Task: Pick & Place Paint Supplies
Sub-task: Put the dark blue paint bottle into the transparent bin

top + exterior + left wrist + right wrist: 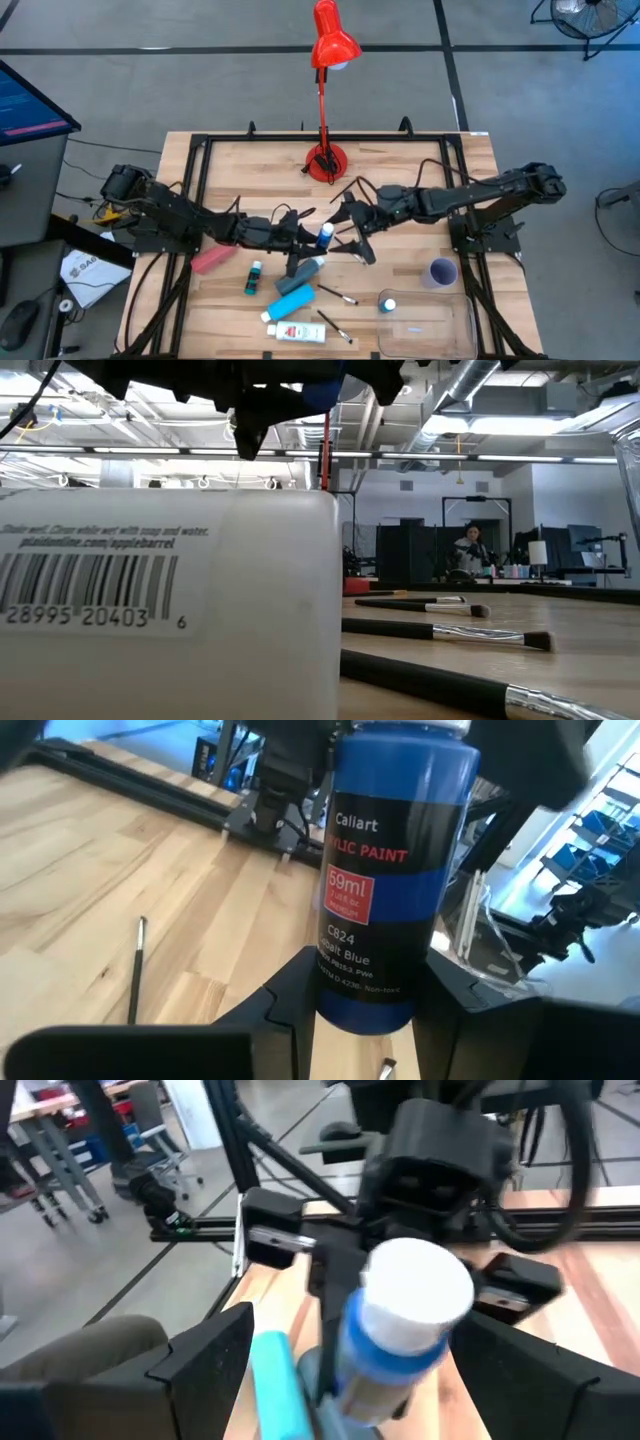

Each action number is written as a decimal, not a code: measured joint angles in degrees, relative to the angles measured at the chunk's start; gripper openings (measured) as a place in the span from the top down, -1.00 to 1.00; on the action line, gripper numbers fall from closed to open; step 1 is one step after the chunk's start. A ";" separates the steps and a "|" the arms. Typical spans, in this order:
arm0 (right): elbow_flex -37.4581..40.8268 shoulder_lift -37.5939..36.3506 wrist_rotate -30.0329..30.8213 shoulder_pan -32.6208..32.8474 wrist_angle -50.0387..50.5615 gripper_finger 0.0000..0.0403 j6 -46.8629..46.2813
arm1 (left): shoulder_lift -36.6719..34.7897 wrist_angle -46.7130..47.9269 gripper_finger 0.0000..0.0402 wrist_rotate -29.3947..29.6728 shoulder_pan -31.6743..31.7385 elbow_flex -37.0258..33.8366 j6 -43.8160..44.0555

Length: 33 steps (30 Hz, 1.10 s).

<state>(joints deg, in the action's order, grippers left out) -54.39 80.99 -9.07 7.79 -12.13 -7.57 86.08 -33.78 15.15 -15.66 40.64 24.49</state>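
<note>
At the centre of the overhead frame, the left gripper (318,238) clamps a blue paint bottle (326,234) with a white cap, lifted above the wooden table (400,175). The right gripper (352,232) faces it from the right, its fingers spread wide on either side of the cap without touching; this looks like a handover in progress. In the lower right of the frame, a clear tray (440,325) holds one small white-capped bottle (387,303), so little appears packed yet. Below centre, a teal tube (301,290), a small green bottle (254,277), a white tube (294,330), a pink tube (212,260) and thin brushes (336,294) lie loose on the table, awaiting pickup.
</note>
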 joint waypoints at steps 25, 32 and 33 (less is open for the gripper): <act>-3.50 5.34 0.08 -1.96 4.03 -0.60 -0.67 | 0.95 1.73 0.56 1.03 1.98 0.04 1.19; -5.77 6.38 -0.01 -1.81 8.91 -0.60 0.46 | 1.03 2.61 0.56 -0.62 1.43 0.00 1.28; -5.77 6.06 -0.01 -1.81 9.67 -0.60 0.48 | 1.03 2.86 0.56 -0.89 1.36 0.00 1.29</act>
<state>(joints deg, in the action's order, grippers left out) -60.16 87.06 -9.08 5.98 -2.47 -7.09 87.11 -30.92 14.25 -14.31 40.64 25.78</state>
